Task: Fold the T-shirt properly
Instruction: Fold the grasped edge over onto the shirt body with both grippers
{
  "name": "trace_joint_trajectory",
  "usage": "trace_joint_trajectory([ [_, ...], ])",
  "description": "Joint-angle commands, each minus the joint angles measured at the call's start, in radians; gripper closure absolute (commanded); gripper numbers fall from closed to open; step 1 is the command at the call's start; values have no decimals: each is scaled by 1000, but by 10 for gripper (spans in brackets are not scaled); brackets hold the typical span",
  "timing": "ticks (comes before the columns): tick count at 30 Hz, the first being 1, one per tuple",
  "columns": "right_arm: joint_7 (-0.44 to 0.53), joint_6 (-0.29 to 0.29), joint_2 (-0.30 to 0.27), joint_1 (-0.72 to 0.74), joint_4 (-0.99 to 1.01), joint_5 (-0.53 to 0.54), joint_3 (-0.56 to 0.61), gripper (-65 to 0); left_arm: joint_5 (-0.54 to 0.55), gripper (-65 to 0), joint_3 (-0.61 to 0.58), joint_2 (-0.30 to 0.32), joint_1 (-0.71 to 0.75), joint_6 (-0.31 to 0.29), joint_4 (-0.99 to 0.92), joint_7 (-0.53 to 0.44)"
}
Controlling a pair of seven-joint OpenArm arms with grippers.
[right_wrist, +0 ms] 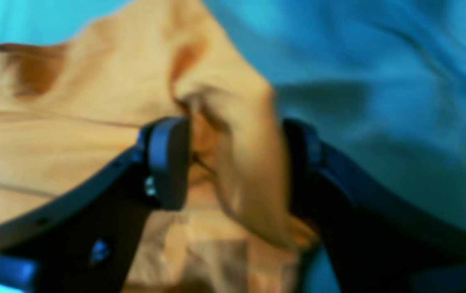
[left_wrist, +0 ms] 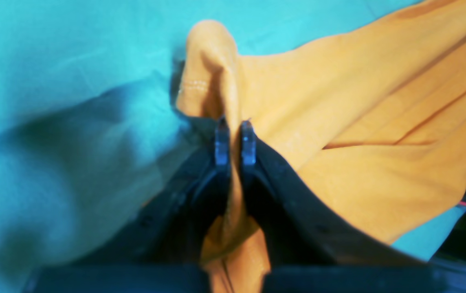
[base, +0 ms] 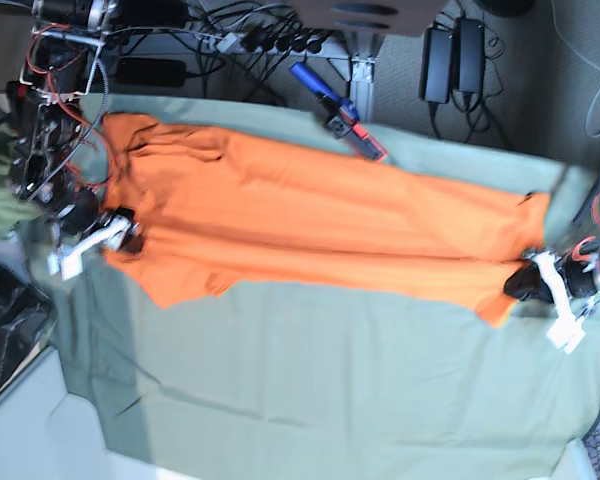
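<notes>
The T-shirt (base: 310,225) lies stretched across the counter (base: 310,400), soft, light and floppy; best held by hems. The left gripper (left_wrist: 235,136) pinches its edge; the right gripper (right_wrist: 233,162) stands released around a fold.

You have the plain orange T-shirt (base: 310,225) folded lengthwise into a long band, lying slantwise across the surface from far left to near right. It is creased along its length, with both ends bunched up.
</notes>
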State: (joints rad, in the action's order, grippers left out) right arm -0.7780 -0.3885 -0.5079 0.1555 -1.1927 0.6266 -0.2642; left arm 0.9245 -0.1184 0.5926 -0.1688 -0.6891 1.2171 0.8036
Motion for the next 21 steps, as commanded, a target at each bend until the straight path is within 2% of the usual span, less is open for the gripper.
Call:
trace_joint_trajectory([
  [1,12,-88,-18,17,-34,-6,-28,-364,14,0,8,17,-16,-9,14,-18],
  [8,12,-88,-13,39,-80,-13,-58,-364,15,0,8,17,-13,-9,14,-18],
  [14,27,-88,17,125,-71,-16,-55,-364,18,0,8,17,-13,-9,14,-17],
  [21,97,-90,69,234,97,-51,-21,-364,19,0,8,17,-11,-9,14,-17],
])
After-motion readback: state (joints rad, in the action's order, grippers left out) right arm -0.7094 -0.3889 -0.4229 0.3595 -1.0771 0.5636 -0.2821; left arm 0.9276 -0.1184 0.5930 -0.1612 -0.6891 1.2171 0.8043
